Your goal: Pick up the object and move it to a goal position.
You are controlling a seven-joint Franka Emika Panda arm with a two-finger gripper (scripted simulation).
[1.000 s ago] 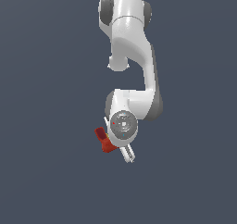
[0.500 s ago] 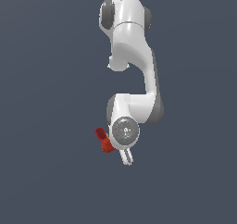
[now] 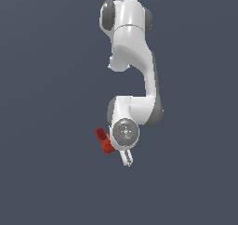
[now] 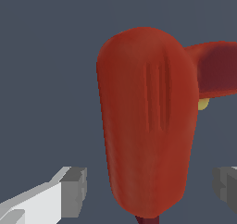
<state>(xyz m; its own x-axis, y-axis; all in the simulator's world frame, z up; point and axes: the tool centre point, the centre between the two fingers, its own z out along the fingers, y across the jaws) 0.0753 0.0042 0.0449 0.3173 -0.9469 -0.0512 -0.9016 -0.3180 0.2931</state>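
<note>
The red-orange object [image 4: 147, 121] is shown close before the wrist camera, lying between the two grey fingertips [image 4: 74, 190], which are spread wide with a gap visible on each side of it. In the exterior view, the object [image 3: 104, 140] is seen just beside the lowered gripper [image 3: 127, 160], on the exterior view's left, against a plain dark grey ground; contact cannot be told.

Exterior view: camera set high, looking down on the arm [image 3: 132, 75] from well back, whole arm in frame against grey ground. Wrist view: very close, facing along the fingers [image 4: 60, 197] at the object [image 4: 148, 130]. Both views share the object [image 3: 104, 140] and the gripper [image 3: 126, 160].
</note>
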